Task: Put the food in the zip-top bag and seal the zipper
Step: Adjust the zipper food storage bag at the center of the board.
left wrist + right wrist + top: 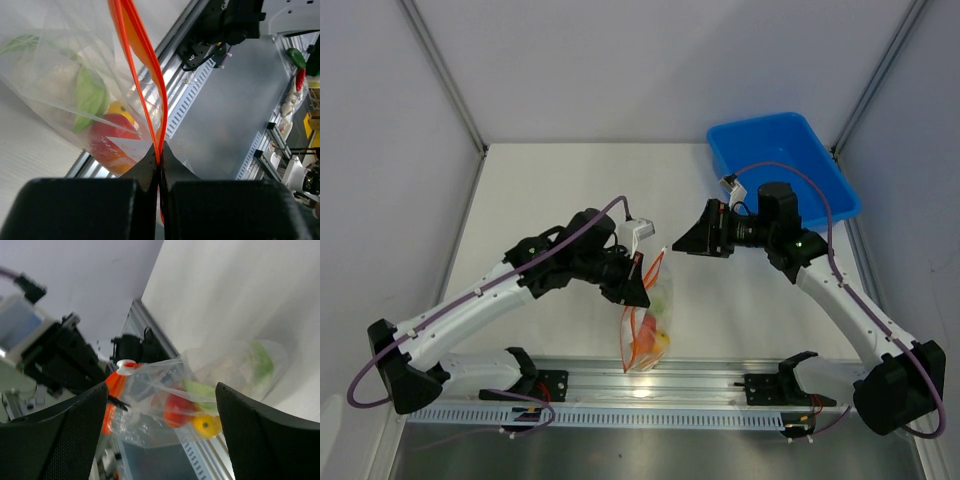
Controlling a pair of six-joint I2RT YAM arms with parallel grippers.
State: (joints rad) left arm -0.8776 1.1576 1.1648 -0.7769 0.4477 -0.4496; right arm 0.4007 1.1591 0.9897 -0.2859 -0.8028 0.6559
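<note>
The left gripper is clenched on the zipper; its 2 black fingers press the orange-red strip flat between them. Above this pinch the strip splits into 2 thin bands that bow apart, so I judge the mouth is not yet sealed there.

The zip-top bag hangs from this grip and reaches down to the near edge of the table. The food is inside: a white-and-green lump, a yellow piece and a red-orange piece, all low in the bag.

The zipper's long axis runs from far to near in the top view. Its free far end lies just left of the right gripper, near but apart. This gripper is released, jaws wide, and faces the strip, so it is the arm placed to pinch the open part.

The bag is clear, thin and crinkly; the strip is smooth and stiffer. A small white piece at the strip's end is perhaps a slider, but the view is too blurred to say. The blue bin stands well apart.
</note>
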